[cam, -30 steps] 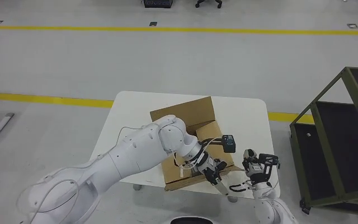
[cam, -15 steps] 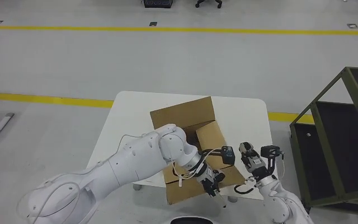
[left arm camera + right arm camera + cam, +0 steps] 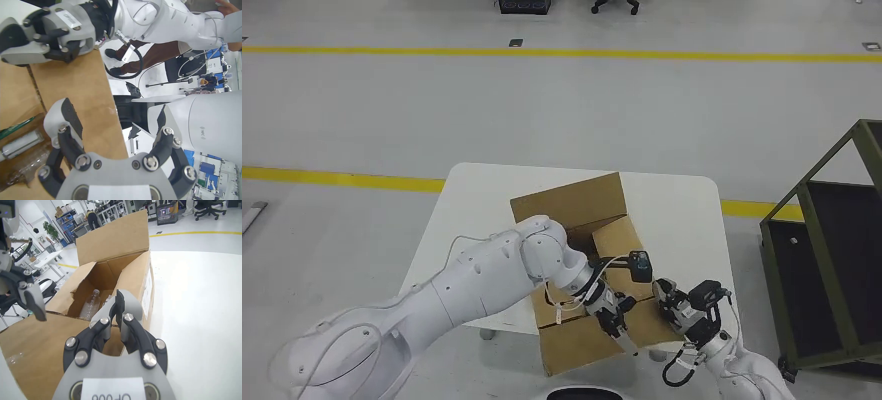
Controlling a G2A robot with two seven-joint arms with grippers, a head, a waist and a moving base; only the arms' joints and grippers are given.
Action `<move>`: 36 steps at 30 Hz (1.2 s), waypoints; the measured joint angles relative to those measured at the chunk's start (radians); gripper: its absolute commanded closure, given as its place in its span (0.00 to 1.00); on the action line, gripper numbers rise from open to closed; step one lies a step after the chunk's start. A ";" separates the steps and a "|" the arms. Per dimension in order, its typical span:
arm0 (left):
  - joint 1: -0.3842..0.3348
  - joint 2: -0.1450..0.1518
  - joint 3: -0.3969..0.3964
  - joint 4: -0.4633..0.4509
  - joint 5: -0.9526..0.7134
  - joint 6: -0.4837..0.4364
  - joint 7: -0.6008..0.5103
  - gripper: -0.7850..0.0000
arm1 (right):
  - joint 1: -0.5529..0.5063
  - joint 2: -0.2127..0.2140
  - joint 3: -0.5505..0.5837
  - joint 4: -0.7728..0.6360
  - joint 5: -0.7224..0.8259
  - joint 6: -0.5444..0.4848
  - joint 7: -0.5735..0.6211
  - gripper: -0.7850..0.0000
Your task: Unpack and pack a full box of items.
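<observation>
The open cardboard box [image 3: 577,205] stands on the white table [image 3: 682,210]. Its near flap [image 3: 587,345] is folded out toward me. My left gripper [image 3: 627,335] [image 3: 113,111] is open and straddles that flap's edge [image 3: 85,85], one finger [image 3: 65,117] on each side. My right gripper [image 3: 670,300] [image 3: 118,296] is shut at the flap's right corner; I cannot tell whether cardboard is between its fingers. Inside the box lie a clear plastic bottle [image 3: 90,308], a white tube [image 3: 20,144] and a green item [image 3: 17,126].
A dark metal rack [image 3: 832,250] stands on the floor to the right of the table. Bare tabletop lies to the right of the box [image 3: 189,294] and behind it. The box's far flap [image 3: 113,243] stands upright.
The near flap has swung outward toward the table's front edge, with my left gripper following it. My right gripper has shifted left, closer to the box's near right corner.
</observation>
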 measured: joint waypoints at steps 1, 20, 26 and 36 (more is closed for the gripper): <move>-0.007 0.001 0.000 0.013 0.000 -0.005 0.005 0.00 | 0.001 0.000 -0.005 0.009 -0.015 0.000 -0.015 1.00; -0.045 0.018 -0.056 0.134 0.083 -0.017 0.078 0.00 | 0.039 -0.007 -0.031 0.071 -0.004 0.119 -0.217 1.00; -0.032 0.018 -0.088 0.133 0.124 0.003 0.117 0.00 | 0.053 -0.013 -0.008 0.081 0.051 0.264 -0.201 1.00; -0.003 0.032 -0.147 0.128 0.186 0.047 0.174 0.00 | 0.084 -0.023 -0.062 0.161 0.042 0.344 -0.149 1.00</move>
